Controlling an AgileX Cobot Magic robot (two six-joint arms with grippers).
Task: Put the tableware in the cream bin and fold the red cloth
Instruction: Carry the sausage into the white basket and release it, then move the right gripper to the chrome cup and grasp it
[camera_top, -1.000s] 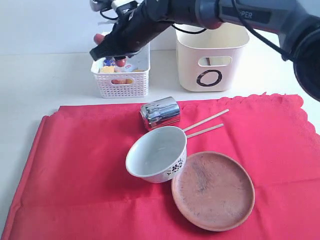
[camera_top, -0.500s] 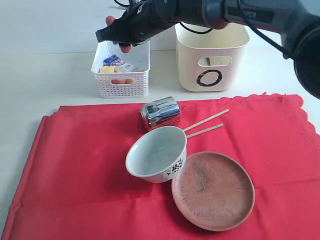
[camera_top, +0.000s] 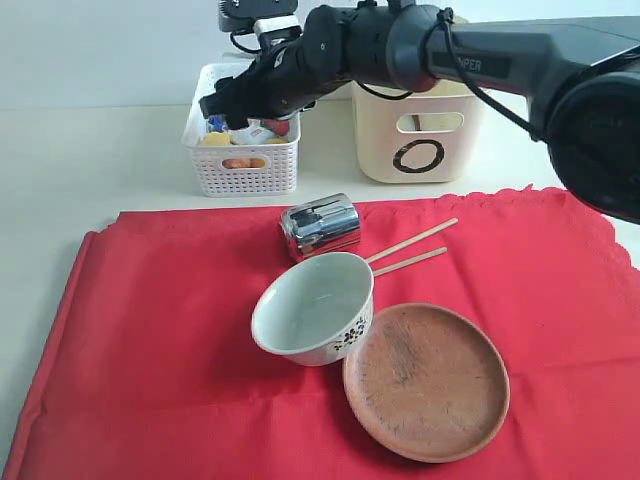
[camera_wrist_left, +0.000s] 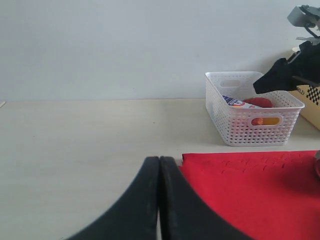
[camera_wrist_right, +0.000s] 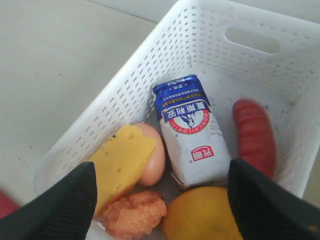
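bin (camera_top: 424, 110): black "O" mark, behind cloth (camera_top: 160, 330) | carton (camera_wrist_right: 190, 127) in basket (camera_top: 245, 172): red Chinese print | cup (camera_top: 320, 227) on its side on cloth; chopsticks (camera_top: 410, 250) slant toward bin | right gripper (camera_wrist_right: 160, 185) spread wide, empty, over basket | left gripper (camera_wrist_left: 159, 165) clenched, empty

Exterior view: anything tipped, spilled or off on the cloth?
Yes. The cup lies on its side near the far edge of the cloth, and the bowl sits tilted beside the plate, its rim not level. Nothing looks spilled or broken.
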